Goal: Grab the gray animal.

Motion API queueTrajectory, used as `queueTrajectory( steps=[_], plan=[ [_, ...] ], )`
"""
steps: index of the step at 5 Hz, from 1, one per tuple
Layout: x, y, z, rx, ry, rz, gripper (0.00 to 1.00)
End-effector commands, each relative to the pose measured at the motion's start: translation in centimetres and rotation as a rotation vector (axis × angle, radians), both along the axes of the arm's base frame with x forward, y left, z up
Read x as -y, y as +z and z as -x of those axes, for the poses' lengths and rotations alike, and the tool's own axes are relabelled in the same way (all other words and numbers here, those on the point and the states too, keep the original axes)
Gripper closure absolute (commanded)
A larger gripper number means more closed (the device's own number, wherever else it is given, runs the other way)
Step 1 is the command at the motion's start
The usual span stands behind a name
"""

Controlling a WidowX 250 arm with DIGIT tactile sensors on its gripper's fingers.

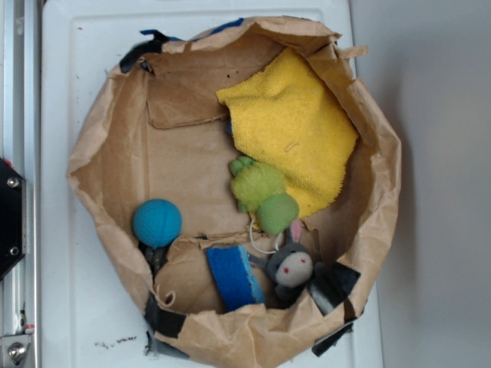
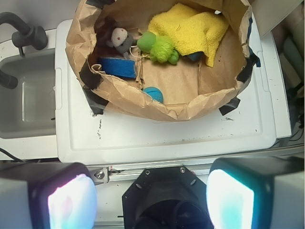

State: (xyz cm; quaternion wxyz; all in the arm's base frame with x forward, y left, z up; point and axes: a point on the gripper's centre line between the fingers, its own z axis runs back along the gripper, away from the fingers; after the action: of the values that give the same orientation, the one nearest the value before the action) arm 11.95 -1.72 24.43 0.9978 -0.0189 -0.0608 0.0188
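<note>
small gray animal (image 1: pixel 290 266) of dark plush, with a rounded head, pale face, two red dot eyes and one upright ear lined in pink. lies inside a crumpled brown paper bag (image 1: pixel 107 161) whose rolled walls form a wide open bowl on a white desk (image 1: pixel 69 69). sits low against the bag's wall in the exterior view, face up, just right of a blue sponge (image 1: pixel 234 277) and just below a lime-green plush (image 1: pixel 262 196), whose round head nearly touches the pink ear. beside it, strips of black tape (image 1: pixel 334 285) on the bag wall. farther off in the bag, a blue ball (image 1: pixel 157 222) at the left and a yellow towel (image 1: pixel 295 126) spread across the upper right, partly under the green plush.

in the wrist view, same toy (image 2: pixel 121 40) at the upper left of the bag, next to the sponge (image 2: pixel 116 67) and the green plush (image 2: pixel 158 46), with the ball (image 2: pixel 153 93) nearer the camera.

claw (image 2: pixel 150 202) spread wide, two pale-glowing fingers (image 2: pixel 71 202) at the bottom corners of the wrist view, nothing between them. well apart from the gray animal: outside the bag, beyond the desk's near edge, with the toy toward the far side of the bag and to the left of the claw's midline. gray sink (image 2: pixel 26 102) at the left of the desk.
</note>
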Motion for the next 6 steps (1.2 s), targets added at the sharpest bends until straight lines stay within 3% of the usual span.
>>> queueTrajectory(
  steps=[1,2,3,5,6],
  plan=[
    [0.0,0.0,0.0,0.0,0.0,0.0,0.0],
    [-0.5,-0.6,-3.1,-0.018,0.037,-0.001,0.0],
    [-1.8,-0.9,-6.1,-0.001,0.055,0.041,0.0],
    [-2.3,-1.7,-10.2,0.1,-0.187,-0.015,0.0],
    [-0.3,-2.9,-12.1,0.109,-0.314,-0.051,0.0]
  ],
)
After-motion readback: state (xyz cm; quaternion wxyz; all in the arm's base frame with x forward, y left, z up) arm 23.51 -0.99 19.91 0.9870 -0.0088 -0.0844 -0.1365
